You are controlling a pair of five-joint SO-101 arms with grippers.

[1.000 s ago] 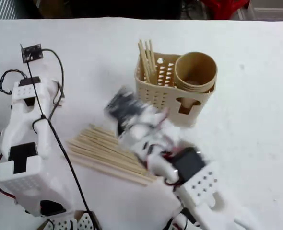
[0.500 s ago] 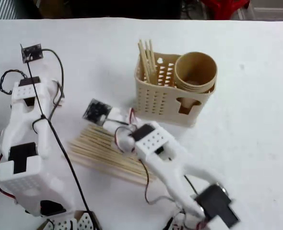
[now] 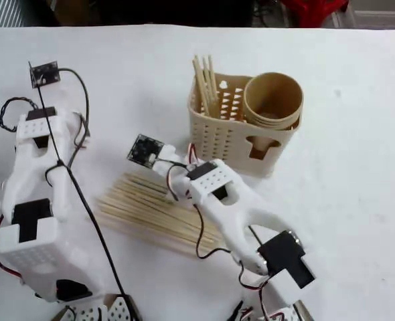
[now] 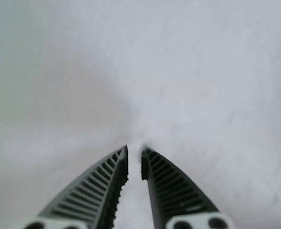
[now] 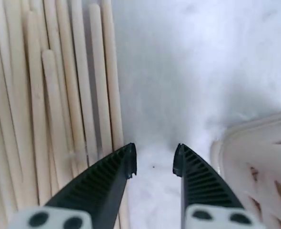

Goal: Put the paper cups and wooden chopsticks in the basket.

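Observation:
A cream perforated basket [image 3: 241,130] stands at the back middle of the table. Stacked paper cups [image 3: 273,100] sit in its right half and a few wooden chopsticks [image 3: 204,83] stand upright in its left corner. A pile of loose chopsticks [image 3: 144,210] lies flat in front of the basket. My right arm [image 3: 214,194] leans over the pile's basket-side end. My right gripper [image 5: 154,162] is open just above the table, empty, between the loose chopsticks [image 5: 59,95] and the basket wall [image 5: 255,162]. My left gripper [image 4: 135,155] is shut over bare table.
The left arm [image 3: 33,174] lies folded along the table's left side, with its black cable [image 3: 77,180] trailing toward the chopstick pile. White table stretches to the right of the basket and behind it.
The right arm swung away from the basket front and dropped toward the table, its wrist now low over the end of the chopstick pile. The left arm has stayed still.

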